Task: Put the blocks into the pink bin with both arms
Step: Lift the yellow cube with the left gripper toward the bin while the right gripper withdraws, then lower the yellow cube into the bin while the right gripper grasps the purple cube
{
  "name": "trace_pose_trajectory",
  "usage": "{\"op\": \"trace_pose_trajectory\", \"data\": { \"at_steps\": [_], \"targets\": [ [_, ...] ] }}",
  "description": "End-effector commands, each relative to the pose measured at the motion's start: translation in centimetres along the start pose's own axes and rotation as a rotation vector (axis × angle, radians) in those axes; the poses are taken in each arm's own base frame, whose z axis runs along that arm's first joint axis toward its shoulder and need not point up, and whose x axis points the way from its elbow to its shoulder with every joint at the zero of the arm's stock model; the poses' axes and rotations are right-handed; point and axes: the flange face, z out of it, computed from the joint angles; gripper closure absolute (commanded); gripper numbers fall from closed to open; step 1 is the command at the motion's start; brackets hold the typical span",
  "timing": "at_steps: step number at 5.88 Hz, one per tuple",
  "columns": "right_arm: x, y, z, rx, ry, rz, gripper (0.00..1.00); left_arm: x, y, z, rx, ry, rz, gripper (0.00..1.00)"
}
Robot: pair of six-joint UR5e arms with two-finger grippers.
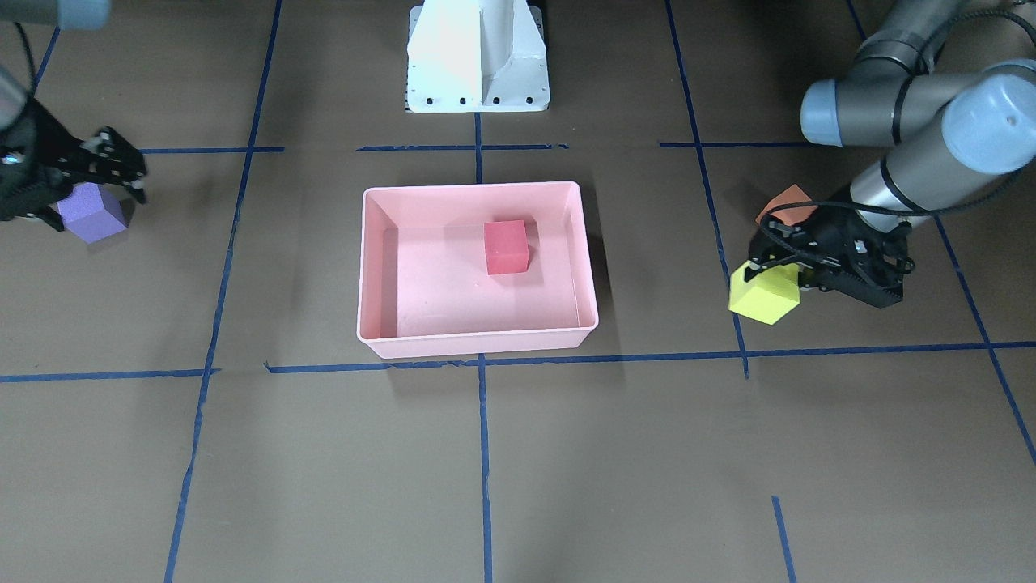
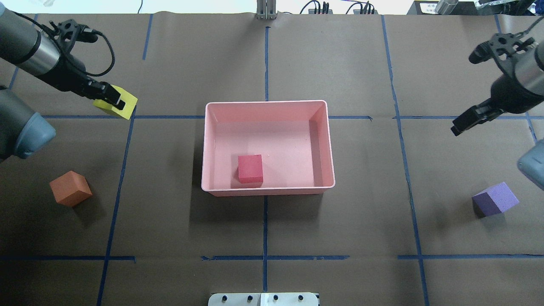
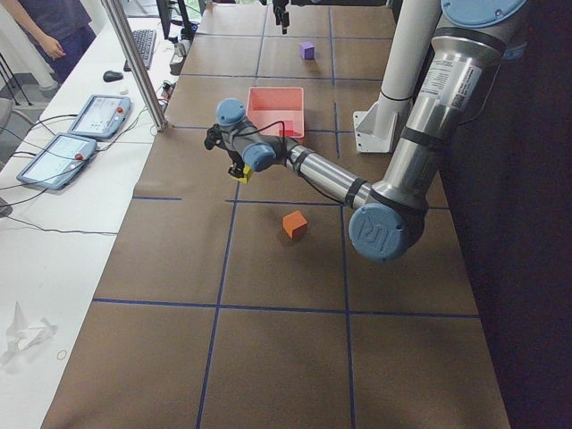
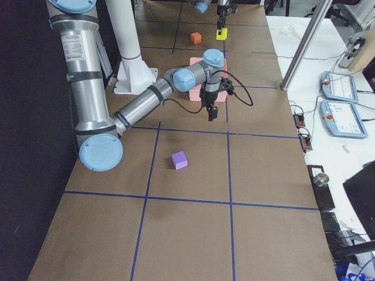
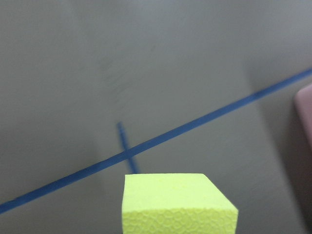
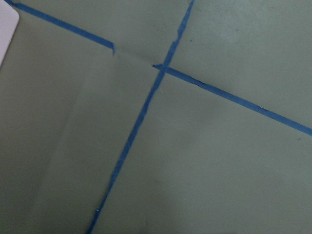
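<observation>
The pink bin (image 2: 267,103) (image 1: 477,188) stands mid-table with the red cube (image 2: 250,168) (image 1: 507,247) lying inside it. My left gripper (image 2: 117,101) (image 1: 769,271) is shut on the yellow-green cube (image 2: 123,108) (image 1: 765,295) (image 5: 178,204), well off the bin's left side. The orange cube (image 2: 70,194) (image 1: 789,204) lies on the table nearer my base. My right gripper (image 2: 461,124) (image 1: 121,182) hangs above the table to the bin's right; it looks open and holds nothing. The purple cube (image 2: 495,199) (image 4: 179,159) lies on the table, apart from it.
The white pedestal (image 1: 477,57) stands behind the bin on my base side. Blue tape lines grid the brown table. In the left side view, a side bench (image 3: 54,232) with tablets runs along the far edge, and a person stands near it.
</observation>
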Motion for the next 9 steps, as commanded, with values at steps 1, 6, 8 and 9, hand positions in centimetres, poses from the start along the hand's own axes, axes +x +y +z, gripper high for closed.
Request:
{"op": "trace_pose_trajectory", "data": {
  "at_steps": [1,6,8,9],
  "targets": [
    [5.1,7.3,2.3,0.034,0.004,-0.086,0.0,16.9,0.4,-0.7,0.007,-0.034,-0.178,0.52],
    [7.2,13.1,10.4,0.016,-0.036,0.003,0.01,25.4,3.4,3.2,0.025,-0.076,-0.215,0.0],
    [7.1,14.2,16.1,0.028,-0.041,0.025,0.01,25.4,3.5,3.2,0.024,-0.076,-0.215,0.0],
    [7.3,14.7,17.5,-0.003,-0.036,0.025,0.01,25.3,3.5,3.3,0.024,-0.078,-0.215,0.0]
  ]
}}
